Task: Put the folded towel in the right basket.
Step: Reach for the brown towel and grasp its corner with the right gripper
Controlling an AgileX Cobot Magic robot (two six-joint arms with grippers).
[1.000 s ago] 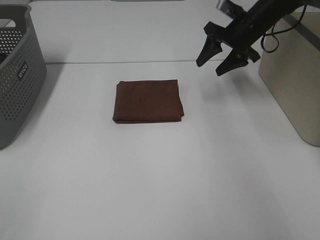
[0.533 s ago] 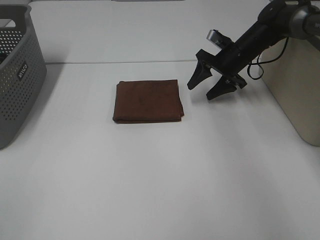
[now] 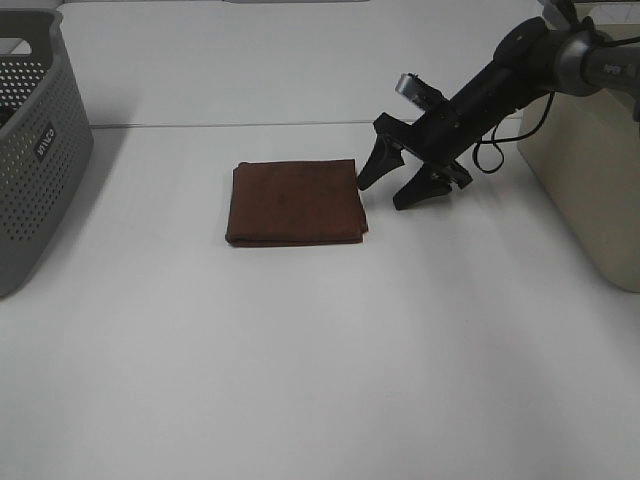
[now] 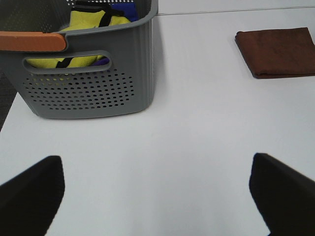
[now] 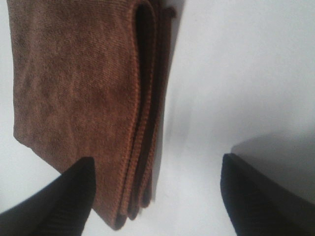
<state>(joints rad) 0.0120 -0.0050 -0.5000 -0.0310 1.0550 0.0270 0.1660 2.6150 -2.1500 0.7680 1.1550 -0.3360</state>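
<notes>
Table (image 3: pixel 300 350) looks open btwn towel (image 3: pixel 295 202), right basket (image 3: pixel 590 170).

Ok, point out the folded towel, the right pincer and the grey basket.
folded towel (image 3: pixel 295 202), exterior high view, middle of top face
right pincer (image 3: pixel 379 196), exterior high view, midway between its fingertips
grey basket (image 3: pixel 48 192), exterior high view, perforated side wall

Exterior high: table (image 3: pixel 300 380) is viewed from above, far.
Left wrist: aimed low past basket (image 4: pixel 88 91).
Right wrist: held close over towel (image 5: pixel 74 98).
Shared: towel, seen by all.
</notes>
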